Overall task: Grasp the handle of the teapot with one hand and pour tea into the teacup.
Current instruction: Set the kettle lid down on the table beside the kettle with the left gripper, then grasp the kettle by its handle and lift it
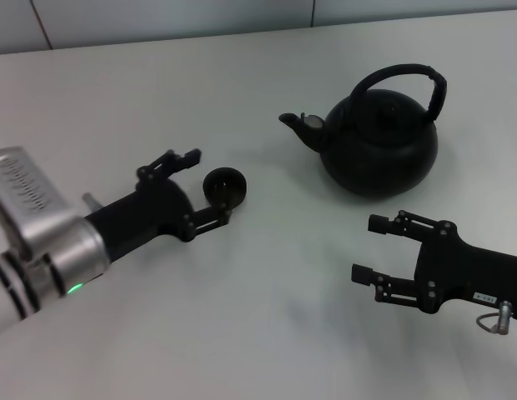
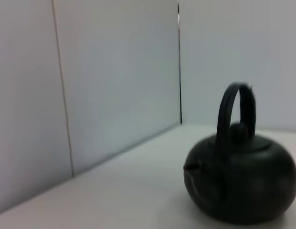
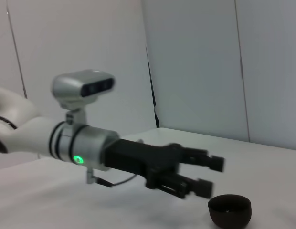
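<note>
The teapot [image 1: 379,142] is sitting on the table [image 1: 267,308] toward the far right, its spout pointing left at the cup [image 1: 224,186], which is standing well apart from it. The left gripper [image 1: 204,187] is hovering just beside the cup (fingers spread either side). The right gripper [image 1: 371,248] is hovering nearer, in front of the teapot.

White table [image 1: 267,317] w/ matte top, soft shadows on it, fills most of head view. Far edge meets pale wall [image 1: 158,17] made of panels, dark vertical seams btwn them. Left wrist view: two walls join at a corner w/ a dark seam [image 2: 179,67], light grey-blue panels either side. Right wrist view: same kind of panelled wall [image 3: 195,62], even light.
</note>
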